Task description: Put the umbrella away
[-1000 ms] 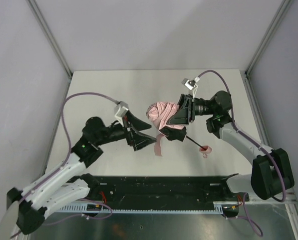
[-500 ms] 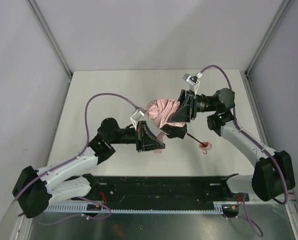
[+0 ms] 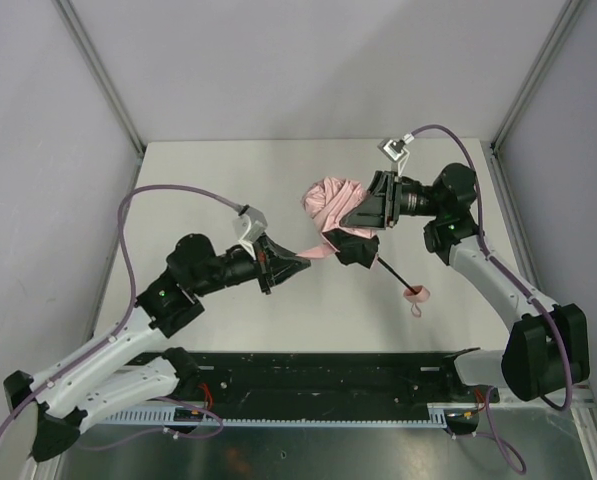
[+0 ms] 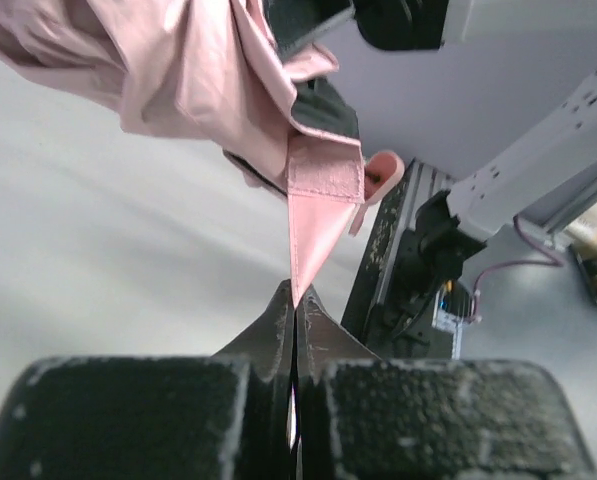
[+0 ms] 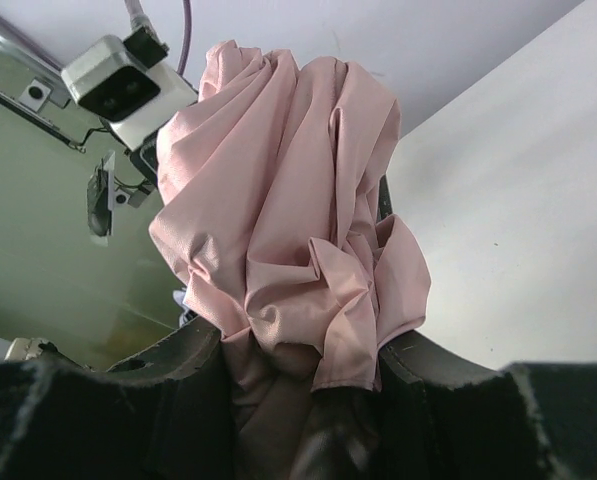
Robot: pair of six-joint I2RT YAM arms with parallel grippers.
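Pinching umbrella strap in closed left tool, clamping bunched fabric in right tool, mid-desk, clear of edges.

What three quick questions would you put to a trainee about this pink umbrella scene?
1. True or false: the left pincer is shut on the strap of the umbrella.
2. The right pincer holds: A) the handle, B) the bunched fabric, C) nothing.
3. Fill in: the thin shaft sticking out of the bundle is ___ in colour.
Key: 1 true; 2 B; 3 black.
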